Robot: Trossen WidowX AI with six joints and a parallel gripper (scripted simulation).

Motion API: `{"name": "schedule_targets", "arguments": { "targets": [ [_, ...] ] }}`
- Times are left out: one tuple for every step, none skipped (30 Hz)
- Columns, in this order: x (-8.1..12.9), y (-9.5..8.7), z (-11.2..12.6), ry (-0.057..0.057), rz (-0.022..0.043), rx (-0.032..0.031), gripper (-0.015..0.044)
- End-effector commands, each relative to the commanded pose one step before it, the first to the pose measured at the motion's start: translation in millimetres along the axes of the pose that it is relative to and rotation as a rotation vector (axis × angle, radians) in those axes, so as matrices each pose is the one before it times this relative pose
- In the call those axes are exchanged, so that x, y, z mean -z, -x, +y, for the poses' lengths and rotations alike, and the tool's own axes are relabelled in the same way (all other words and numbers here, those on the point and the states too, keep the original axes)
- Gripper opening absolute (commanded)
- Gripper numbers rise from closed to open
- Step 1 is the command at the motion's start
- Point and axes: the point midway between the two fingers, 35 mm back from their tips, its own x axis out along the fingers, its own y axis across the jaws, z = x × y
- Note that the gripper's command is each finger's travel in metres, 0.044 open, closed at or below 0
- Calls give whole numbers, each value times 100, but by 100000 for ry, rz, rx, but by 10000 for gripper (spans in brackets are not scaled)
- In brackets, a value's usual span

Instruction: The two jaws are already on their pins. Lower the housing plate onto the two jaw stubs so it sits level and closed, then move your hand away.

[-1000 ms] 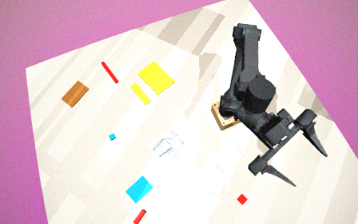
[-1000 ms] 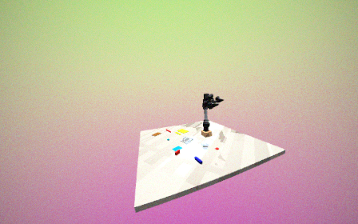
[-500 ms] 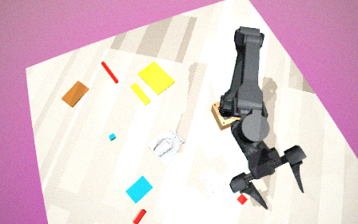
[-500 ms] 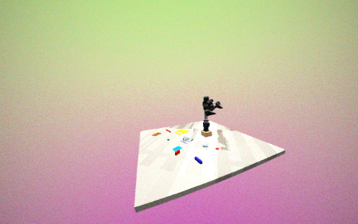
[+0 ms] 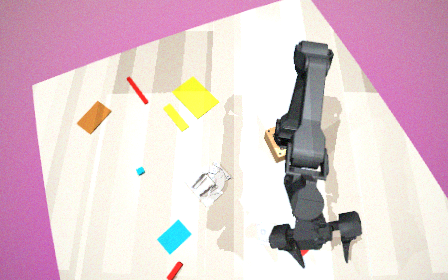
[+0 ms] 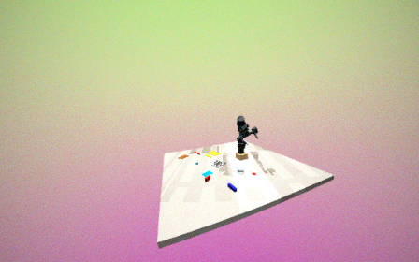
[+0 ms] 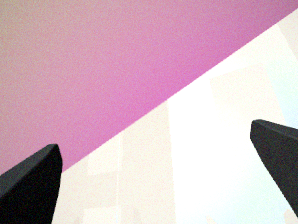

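The pale tabletop [image 5: 120,210] [image 6: 196,206] [image 7: 145,200] has broad lighter and darker bands. On it lie a yellow square [image 5: 195,97] [image 6: 213,153] beside a narrow yellow strip [image 5: 176,117] [image 6: 209,156], an orange-brown rectangle [image 5: 94,117] [image 6: 183,157], a thin red stick [image 5: 137,90] [image 6: 196,152], a small cyan cube [image 5: 140,171] [image 6: 196,163], a cyan rectangle [image 5: 174,236] [image 6: 207,173] near a red bar [image 5: 175,271] [image 6: 208,178], and a blue bar [image 6: 232,187]. A wooden base block [image 5: 270,142] [image 6: 241,156] also stands there.

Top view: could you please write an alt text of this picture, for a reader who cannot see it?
A black robot arm reaches over a pale table, its fingers spread wide with nothing between them. To the left lie flat yellow, orange and cyan pieces, red bars and a whitish assembly.
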Motion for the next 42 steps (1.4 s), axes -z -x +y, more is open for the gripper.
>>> {"name": "schedule_targets", "arguments": {
  "targets": [
    [825, -696, -1501, -1008, 5211, 6191, 440],
    [302, -236, -410, -405, 1688, 1617, 440],
    [304, -237, -405, -386, 1709, 1607, 440],
    [305, -238, -400, -366, 1730, 1597, 440],
    [306, -239, -395, -347, 1751, 1586, 440],
    [307, -240, -389, -327, 1771, 1575, 440],
    [308, -241, -384, -307, 1791, 1564, 440],
    [309, -242, -379, -287, 1811, 1553, 440],
    [309, -243, -374, -267, 1831, 1541, 440],
    [310, -244, -368, -247, 1851, 1529, 440],
    [311, -244, -363, -226, 1870, 1517, 440],
    [311, -245, -357, -206, 1889, 1504, 440],
    [312, -246, -352, -185, 1908, 1491, 440],
    [312, -246, -347, -164, 1926, 1478, 440],
    [312, -246, -341, -143, 1944, 1465, 440],
    [312, -247, -336, -122, 1962, 1452, 440],
    [312, -247, -330, -101, 1980, 1438, 440],
    [312, -247, -325, -79, 1997, 1424, 440],
    [312, -247, -319, -58, 2015, 1410, 440],
    [312, -247, -314, -36, 2031, 1395, 440],
    [312, -247, -308, -14, 2048, 1381, 440],
    [312, -247, -303, 8, 2064, 1366, 440],
    [311, -246, -297, 30, 2080, 1351, 440],
    [311, -246, -292, 52, 2095, 1336, 440],
    [310, -246, -286, 74, 2111, 1320, 440],
    [310, -245, -281, 97, 2125, 1304, 440],
    [309, -244, -276, 119, 2140, 1289, 440],
    [308, -244, -270, 142, 2154, 1273, 440],
    [307, -243, -265, 165, 2168, 1257, 440],
    [306, -242, -260, 188, 2182, 1240, 440],
    [305, -241, -254, 211, 2195, 1224, 440],
    [304, -240, -249, 234, 2208, 1207, 440],
    [303, -239, -244, 257, 2220, 1190, 440],
    [302, -238, -239, 280, 2232, 1173, 440],
    [300, -236, -234, 304, 2244, 1156, 440],
    [299, -235, -229, 327, 2255, 1139, 440],
    [297, -234, -224, 351, 2266, 1122, 440],
    [296, -232, -219, 375, 2277, 1104, 440],
    [294, -230, -214, 399, 2287, 1087, 440],
    [292, -229, -209, 423, 2297, 1069, 440],
    [291, -227, -204, 447, 2306, 1052, 440],
    [240, -188, -166, 390, 1925, 861, 440]
  ]
}}
